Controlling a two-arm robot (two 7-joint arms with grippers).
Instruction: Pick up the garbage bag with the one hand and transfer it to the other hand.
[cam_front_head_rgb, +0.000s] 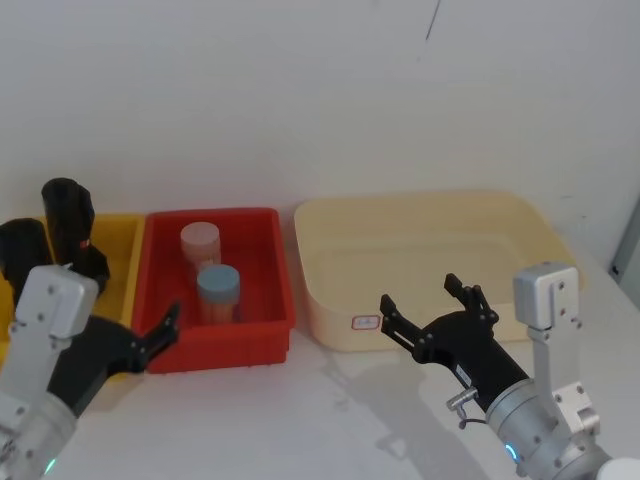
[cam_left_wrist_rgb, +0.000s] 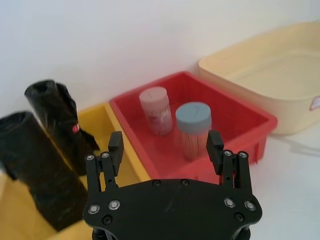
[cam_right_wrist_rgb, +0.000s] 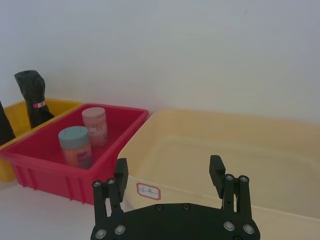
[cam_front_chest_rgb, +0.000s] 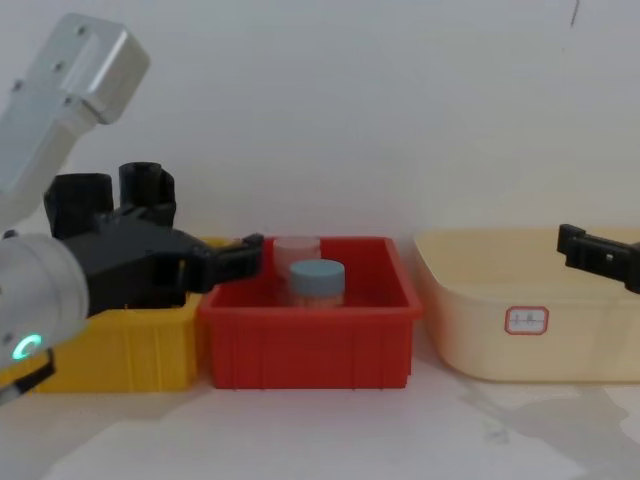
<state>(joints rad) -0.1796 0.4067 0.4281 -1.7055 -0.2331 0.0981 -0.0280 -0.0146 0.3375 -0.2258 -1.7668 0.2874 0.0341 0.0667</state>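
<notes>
The cream tub (cam_front_head_rgb: 322, 296) bears a red-bordered label (cam_front_head_rgb: 366, 322), its writing too small to read.

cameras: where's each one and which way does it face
head: high, looking down on yellow bin, red bin, cream tray; left gripper and right gripper, both open
left wrist: behind left gripper, facing containers in red bin
right wrist: behind right gripper, facing cream tray
chest: low, side-on to the bins; grippers enter from both edges
head and chest share all three containers
</notes>
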